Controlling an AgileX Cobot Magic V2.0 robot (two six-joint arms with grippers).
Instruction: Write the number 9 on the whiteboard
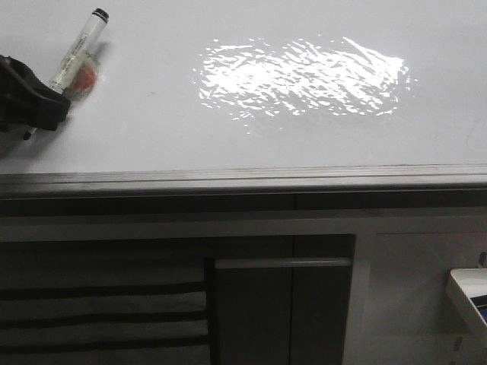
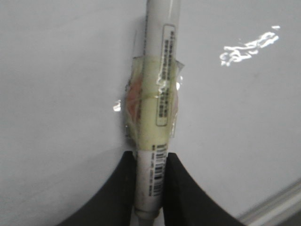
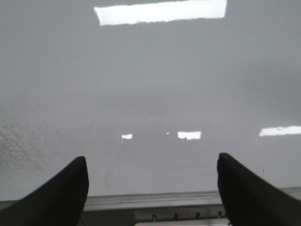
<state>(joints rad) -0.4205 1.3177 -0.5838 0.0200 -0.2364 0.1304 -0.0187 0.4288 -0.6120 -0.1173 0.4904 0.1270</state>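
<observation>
The whiteboard (image 1: 152, 129) fills the top of the front view, with a bright rippled glare patch (image 1: 300, 76). At its far left my left gripper (image 1: 55, 93) is shut on a white marker (image 1: 76, 53) wrapped in yellowish tape, its black end pointing away from the gripper. The left wrist view shows the marker (image 2: 157, 84) clamped between both fingers of that gripper (image 2: 151, 157). My right gripper (image 3: 153, 162) is open and empty over the board's near edge and is out of the front view. A faint thin curved mark lies between its fingers.
A grey metal edge strip (image 1: 243, 179) runs along the board's near side. Below it are dark cabinet panels (image 1: 99, 304) with a bar handle (image 1: 281, 263). A white object (image 1: 468, 293) shows at the lower right corner.
</observation>
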